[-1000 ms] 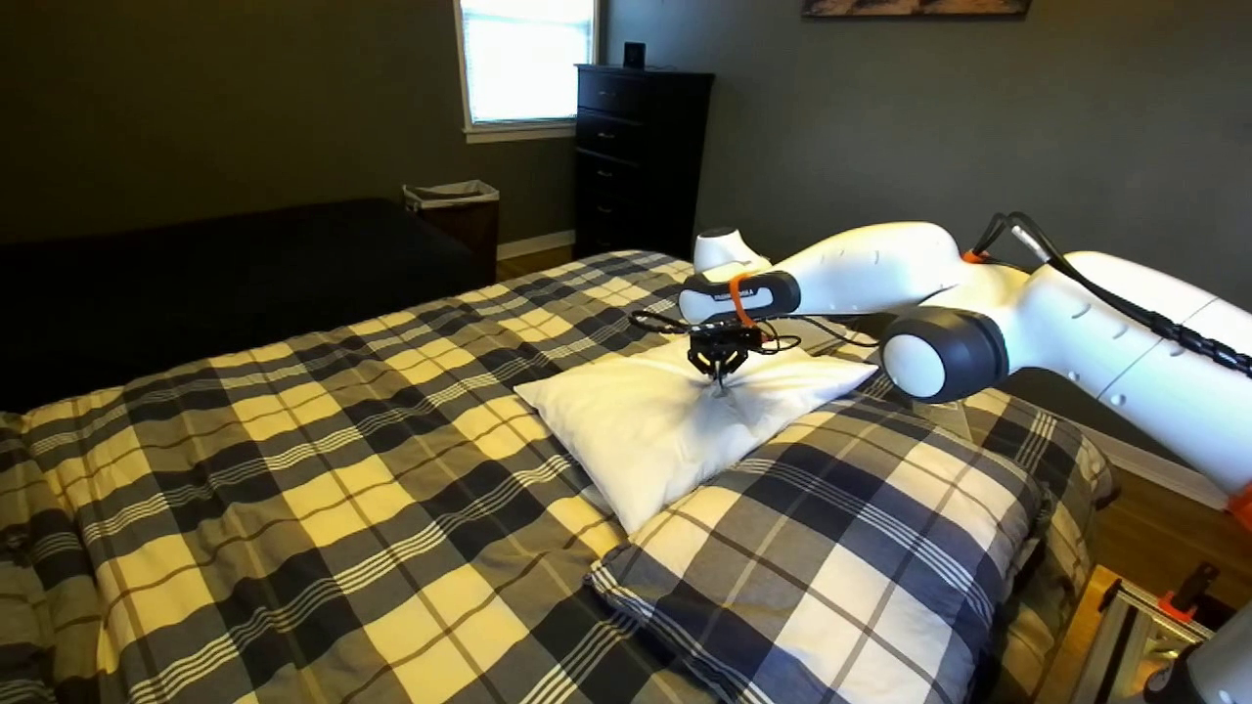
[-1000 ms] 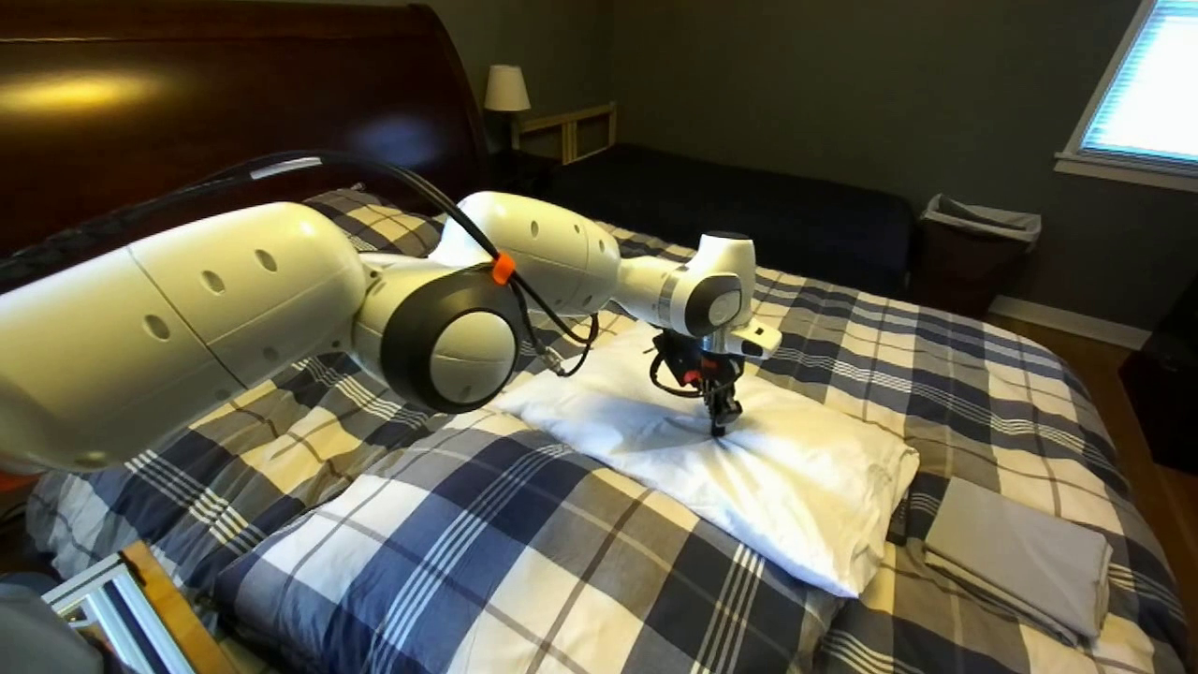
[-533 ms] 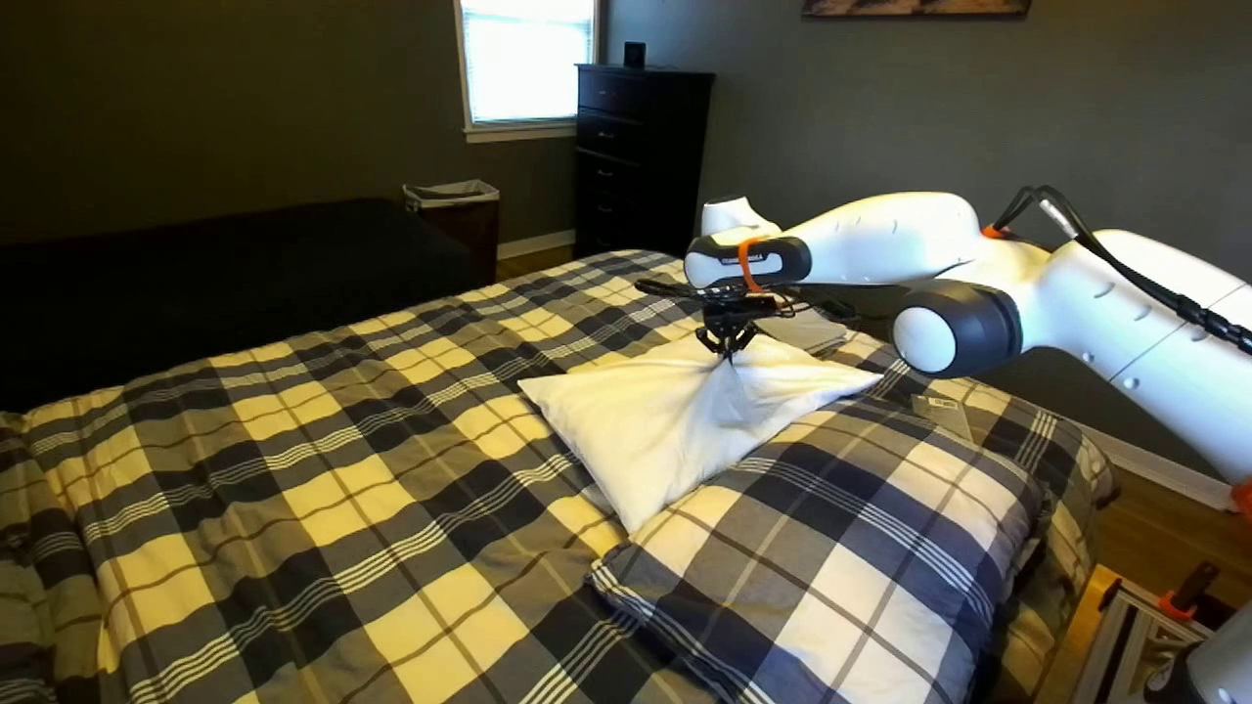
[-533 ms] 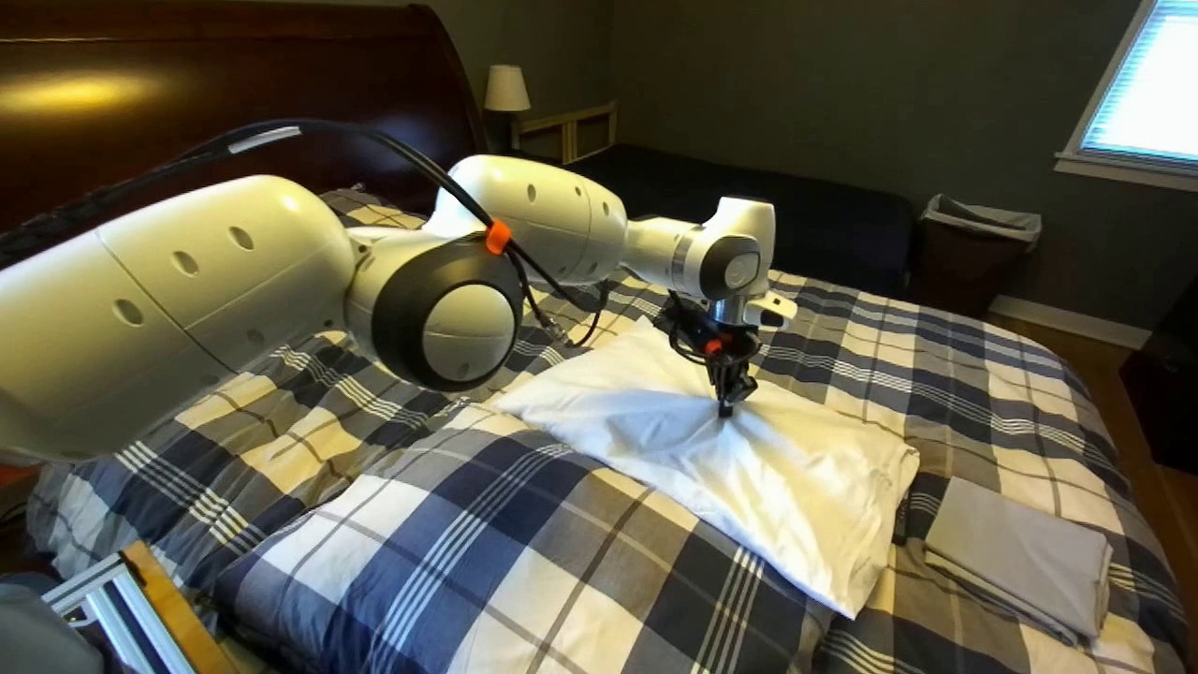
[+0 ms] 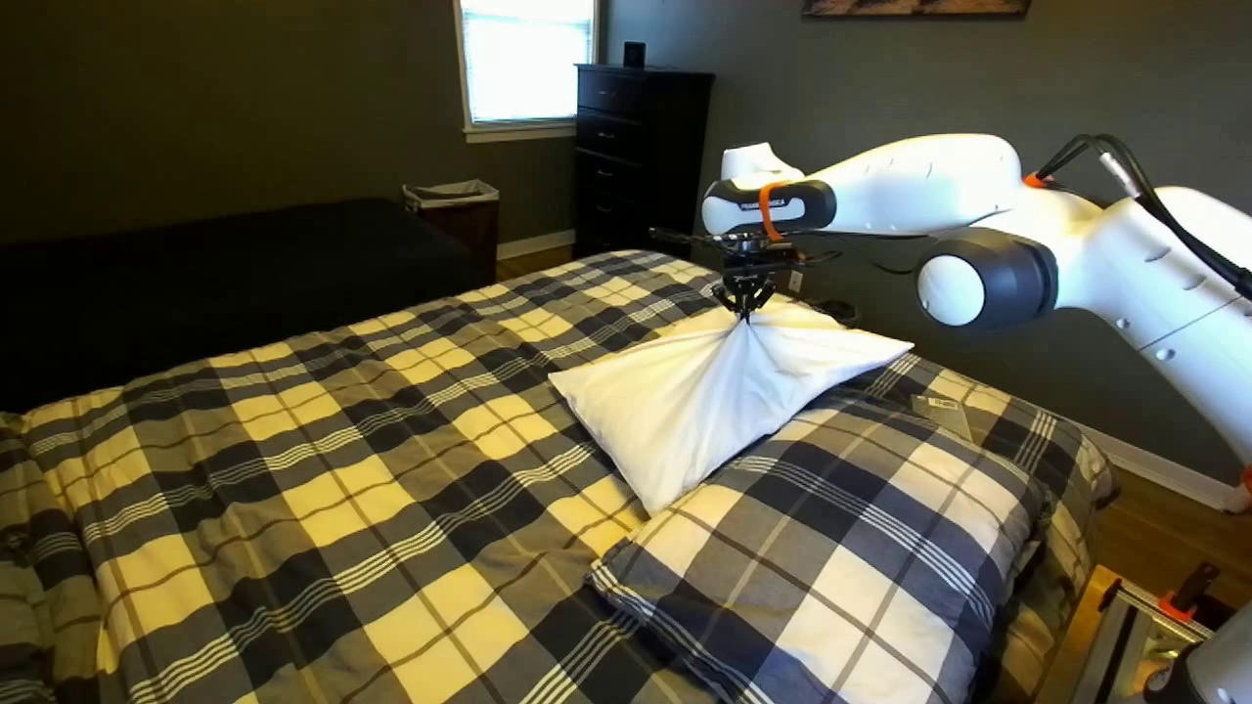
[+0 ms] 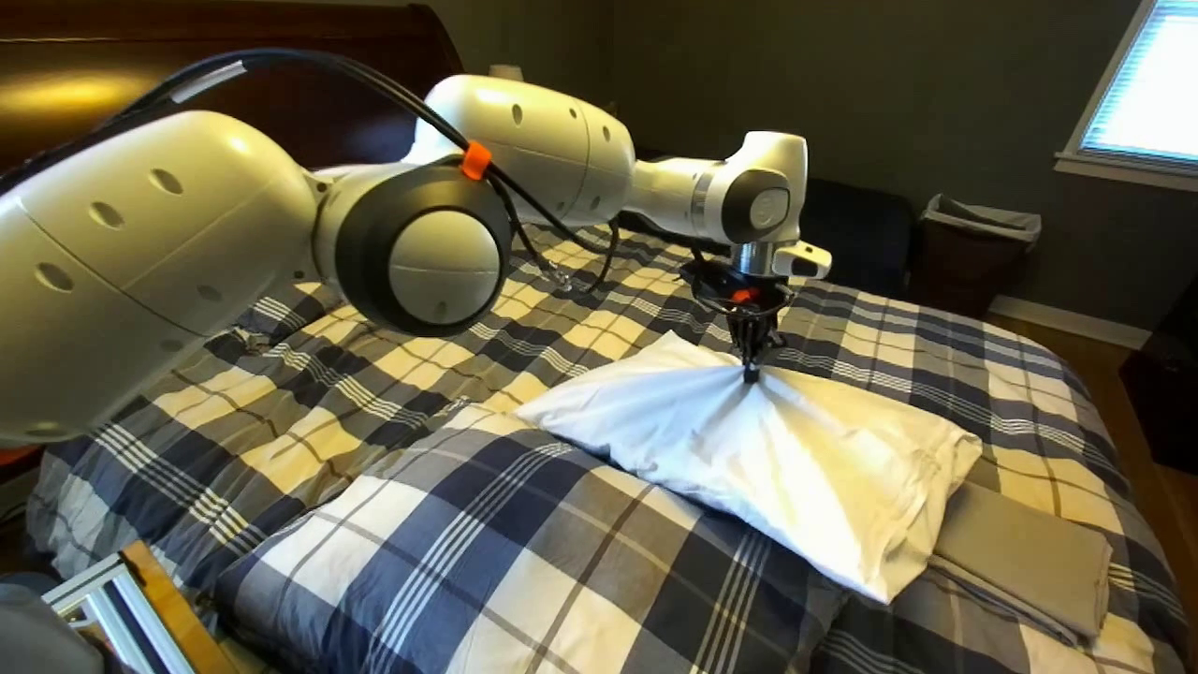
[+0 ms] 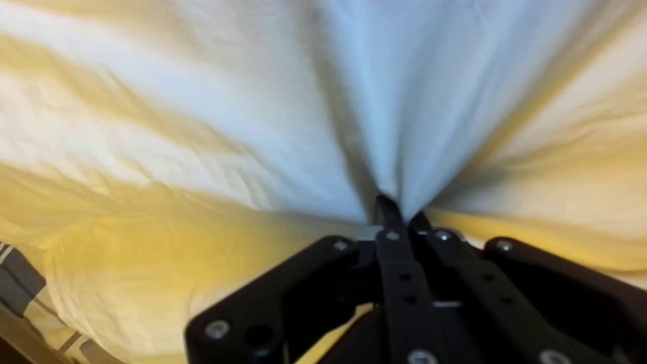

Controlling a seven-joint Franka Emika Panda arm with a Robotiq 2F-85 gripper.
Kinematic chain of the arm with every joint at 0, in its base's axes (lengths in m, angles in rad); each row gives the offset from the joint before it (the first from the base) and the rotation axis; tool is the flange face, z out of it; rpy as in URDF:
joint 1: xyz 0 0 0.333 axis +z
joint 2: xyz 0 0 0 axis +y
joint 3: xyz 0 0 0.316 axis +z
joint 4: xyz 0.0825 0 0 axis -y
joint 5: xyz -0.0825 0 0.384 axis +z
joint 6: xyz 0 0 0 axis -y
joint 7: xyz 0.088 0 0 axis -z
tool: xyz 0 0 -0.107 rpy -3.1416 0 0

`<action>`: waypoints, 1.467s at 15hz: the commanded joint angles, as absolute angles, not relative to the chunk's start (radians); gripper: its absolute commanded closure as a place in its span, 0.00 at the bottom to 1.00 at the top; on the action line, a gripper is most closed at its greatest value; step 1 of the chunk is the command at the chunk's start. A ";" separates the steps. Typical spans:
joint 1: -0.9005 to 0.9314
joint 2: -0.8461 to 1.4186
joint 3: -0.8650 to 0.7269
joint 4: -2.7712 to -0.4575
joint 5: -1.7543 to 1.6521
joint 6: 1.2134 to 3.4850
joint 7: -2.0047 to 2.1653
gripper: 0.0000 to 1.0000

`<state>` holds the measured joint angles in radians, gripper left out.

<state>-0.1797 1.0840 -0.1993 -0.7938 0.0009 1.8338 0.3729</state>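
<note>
One gripper point(image 6: 751, 373) pinches the pillow point(image 6: 781, 459) inside its edges.

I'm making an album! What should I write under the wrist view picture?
The gripper pinches the white pillow into fanning folds while plaid bedding peeks in at lower left.

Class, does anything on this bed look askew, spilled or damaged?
The white fabric pillow looks odd: its middle is pinched into a peak between the slim black fingers, creases fanning out. No spill or damage shows.
</note>
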 commanded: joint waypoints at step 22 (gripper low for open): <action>-0.277 0.131 -0.159 -1.900 0.180 2.057 -0.145 0.99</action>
